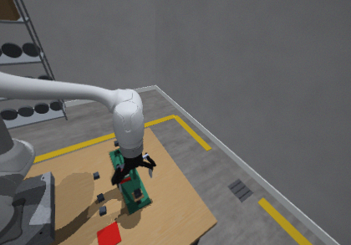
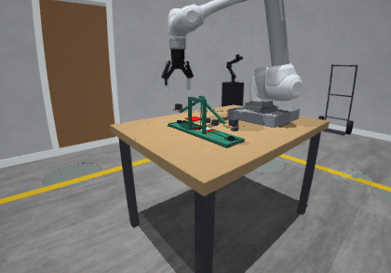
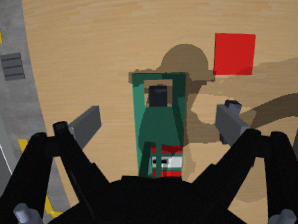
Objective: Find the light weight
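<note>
The green rocker balance (image 1: pixel 129 186) stands on the wooden table, and it also shows in the exterior view (image 2: pixel 205 128) and the wrist view (image 3: pixel 158 123). A dark weight (image 1: pixel 136 194) sits on its near pan, seen from above in the wrist view (image 3: pixel 158 96). My gripper (image 1: pixel 134 170) hangs open and empty well above the balance, as the exterior view (image 2: pixel 177 77) shows. The red dish (image 1: pixel 109 234) lies flat near the table's front edge and shows in the wrist view (image 3: pixel 234 54). Three loose weights (image 1: pixel 100 197) lie on the table left of the balance. The red and white scale (image 3: pixel 165 163) shows; the pointer is too small to read.
The arm's grey base (image 1: pixel 29 206) fills the table's left corner. One more weight (image 2: pixel 178 105) sits beyond the balance's far end. A shelf rack (image 1: pixel 25 56) stands behind the table, and a hand truck (image 2: pixel 341 97) stands off to the side.
</note>
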{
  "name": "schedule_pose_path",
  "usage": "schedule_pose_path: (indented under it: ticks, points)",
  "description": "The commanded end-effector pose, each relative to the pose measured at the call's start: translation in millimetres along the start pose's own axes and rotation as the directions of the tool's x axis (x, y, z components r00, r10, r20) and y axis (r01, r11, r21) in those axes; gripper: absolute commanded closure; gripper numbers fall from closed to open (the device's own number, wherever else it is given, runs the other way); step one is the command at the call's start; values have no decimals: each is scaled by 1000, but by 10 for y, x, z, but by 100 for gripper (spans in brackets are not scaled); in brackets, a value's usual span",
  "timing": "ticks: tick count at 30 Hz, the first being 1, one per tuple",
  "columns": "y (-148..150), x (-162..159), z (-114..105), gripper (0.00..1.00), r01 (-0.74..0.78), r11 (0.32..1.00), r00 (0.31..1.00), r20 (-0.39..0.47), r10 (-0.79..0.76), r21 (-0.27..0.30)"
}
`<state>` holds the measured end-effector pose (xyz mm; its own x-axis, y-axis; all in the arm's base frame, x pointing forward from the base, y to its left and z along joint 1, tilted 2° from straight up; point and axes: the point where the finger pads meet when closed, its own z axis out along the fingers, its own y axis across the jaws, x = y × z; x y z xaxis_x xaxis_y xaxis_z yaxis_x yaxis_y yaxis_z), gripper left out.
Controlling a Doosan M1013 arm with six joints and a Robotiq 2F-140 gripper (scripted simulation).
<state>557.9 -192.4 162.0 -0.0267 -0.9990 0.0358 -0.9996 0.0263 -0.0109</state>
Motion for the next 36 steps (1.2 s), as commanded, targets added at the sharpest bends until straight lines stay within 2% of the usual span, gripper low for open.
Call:
schedule_pose_path:
  ticks: [1, 7, 16, 20, 30, 36]
  points:
    - [0, 0, -14, 0, 0, 1000, 1000, 0, 0, 0]
    - [0, 0, -130, 0, 0, 1000, 1000, 0, 0, 0]
    - [0, 0, -678, 0, 0, 1000, 1000, 0, 0, 0]
    - [0, 0, -829, 0, 0, 1000, 1000, 0, 0, 0]
    - [21, -10, -860, 0, 0, 1000, 1000, 0, 0, 0]
    - [241, -113, -860, 0, 0, 1000, 1000, 0, 0, 0]
